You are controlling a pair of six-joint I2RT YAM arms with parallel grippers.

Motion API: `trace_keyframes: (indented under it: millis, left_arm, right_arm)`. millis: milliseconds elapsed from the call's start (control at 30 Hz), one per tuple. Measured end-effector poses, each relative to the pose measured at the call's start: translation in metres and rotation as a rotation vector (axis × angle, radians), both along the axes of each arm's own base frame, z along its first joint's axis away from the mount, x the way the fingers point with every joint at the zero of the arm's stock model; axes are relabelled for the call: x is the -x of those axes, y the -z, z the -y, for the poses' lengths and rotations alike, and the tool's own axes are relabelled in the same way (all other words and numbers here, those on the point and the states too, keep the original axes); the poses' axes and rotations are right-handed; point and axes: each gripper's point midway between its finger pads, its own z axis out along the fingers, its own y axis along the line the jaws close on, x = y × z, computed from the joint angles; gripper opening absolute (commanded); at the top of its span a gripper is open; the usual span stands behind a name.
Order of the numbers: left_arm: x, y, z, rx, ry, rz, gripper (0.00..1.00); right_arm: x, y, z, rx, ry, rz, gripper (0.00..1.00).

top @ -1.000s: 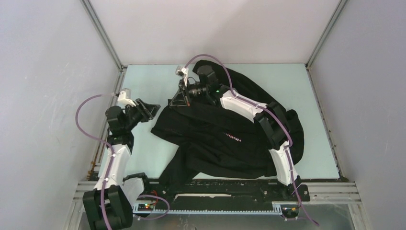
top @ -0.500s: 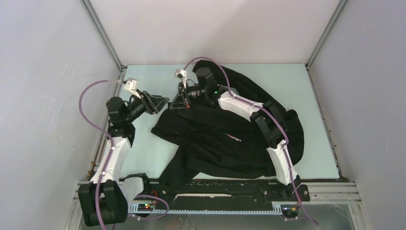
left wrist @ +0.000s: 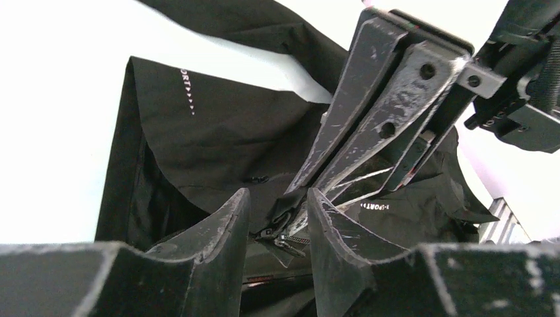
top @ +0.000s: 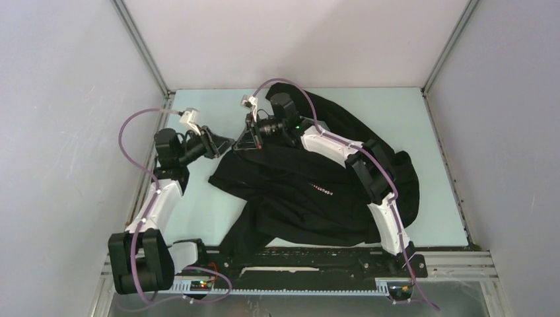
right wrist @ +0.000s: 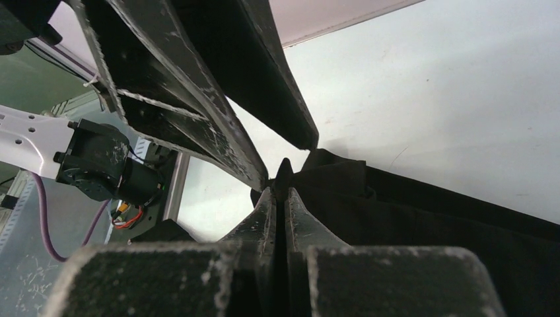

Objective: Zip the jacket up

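Note:
The black jacket point(top: 310, 191) lies crumpled across the middle of the pale table, with a line of pale lettering on its chest. My right gripper point(top: 245, 142) is shut on the jacket's upper left corner and holds the fabric edge pinched between its tips point(right wrist: 278, 188). Just left of it, my left gripper point(top: 223, 143) stands open. In the left wrist view its two fingers point(left wrist: 228, 228) flank the small metal zipper slider point(left wrist: 288, 239) with a gap on each side. The right gripper's fingers point(left wrist: 370, 125) come down onto the fabric right above the slider.
White enclosure walls stand close on the left, right and back. Bare table point(top: 195, 198) shows left of the jacket and along the far edge. A metal rail point(top: 297, 254) runs along the near edge by the arm bases. Purple cables loop over both arms.
My left arm has moved a little right and forward, bringing its gripper slightly closer to the right gripper at the jacket corner. Its jaws have narrowed slightly. The right gripper has barely moved.

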Motion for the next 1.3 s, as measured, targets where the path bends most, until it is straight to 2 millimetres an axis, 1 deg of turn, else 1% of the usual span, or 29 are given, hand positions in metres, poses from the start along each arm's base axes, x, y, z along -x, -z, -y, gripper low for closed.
trace_keyframes:
  millis: [67, 133, 267, 433, 567, 600, 633, 700, 733, 800, 833, 867, 900, 967, 1033, 1133, 1200, 1300]
  left_arm:
    - [0.000, 0.007, 0.000, 0.003, 0.003, -0.026, 0.45]
    - [-0.001, 0.009, 0.000, 0.003, 0.000, -0.037, 0.45]
    - [-0.001, 0.010, 0.000, 0.004, 0.002, -0.040, 0.38]
    - [-0.002, 0.015, 0.002, 0.011, 0.015, -0.056, 0.37]
    - [-0.003, 0.015, -0.001, 0.008, -0.005, -0.057, 0.49]
    - [-0.003, 0.013, -0.003, 0.007, -0.025, -0.055, 0.51]
    - [-0.002, 0.009, -0.006, 0.007, -0.055, -0.051, 0.51]
    - [0.002, -0.004, -0.011, 0.024, -0.117, -0.032, 0.51]
    - [0.005, -0.013, -0.013, 0.038, -0.147, -0.022, 0.49]
    - [0.013, -0.031, -0.014, 0.075, -0.189, 0.001, 0.41]
    - [0.018, -0.037, -0.014, 0.094, -0.210, -0.004, 0.36]
    - [0.022, -0.038, -0.013, 0.111, -0.229, -0.027, 0.28]
    - [0.026, -0.035, -0.012, 0.127, -0.247, -0.060, 0.21]
    - [0.031, -0.024, -0.009, 0.151, -0.284, -0.144, 0.14]
    - [0.036, -0.009, -0.003, 0.166, -0.311, -0.235, 0.14]
    - [0.044, 0.010, 0.010, 0.161, -0.330, -0.316, 0.21]
    - [0.046, 0.015, 0.018, 0.149, -0.333, -0.332, 0.23]
    - [0.045, 0.016, 0.026, 0.132, -0.342, -0.320, 0.20]
  right_arm:
    - [0.000, 0.000, 0.000, 0.000, 0.000, 0.000, 0.00]
    - [0.000, 0.000, 0.000, 0.000, 0.000, 0.000, 0.00]
    - [0.000, 0.000, 0.000, 0.000, 0.000, 0.001, 0.00]
    - [0.000, 0.001, 0.000, 0.003, 0.000, 0.000, 0.00]
    - [0.000, 0.001, 0.000, 0.005, 0.003, -0.003, 0.00]
    - [0.000, 0.001, 0.000, 0.005, 0.005, -0.002, 0.00]
    - [-0.001, 0.001, 0.000, 0.005, 0.008, -0.003, 0.00]
    - [-0.002, 0.000, -0.001, 0.005, 0.016, -0.006, 0.00]
    - [-0.003, 0.001, -0.001, 0.006, 0.021, -0.011, 0.00]
    - [-0.004, 0.001, -0.001, 0.009, 0.031, -0.016, 0.00]
    - [-0.005, 0.001, -0.001, 0.010, 0.037, -0.017, 0.00]
    - [-0.005, 0.001, -0.002, 0.012, 0.045, -0.021, 0.00]
    - [-0.006, 0.001, -0.002, 0.014, 0.052, -0.025, 0.00]
    - [-0.008, 0.002, -0.003, 0.019, 0.071, -0.038, 0.00]
    - [-0.010, 0.002, -0.004, 0.023, 0.089, -0.053, 0.00]
    - [-0.014, 0.002, -0.005, 0.031, 0.129, -0.076, 0.00]
    - [-0.015, 0.003, -0.007, 0.036, 0.150, -0.086, 0.00]
    - [-0.017, 0.004, -0.009, 0.042, 0.175, -0.095, 0.00]
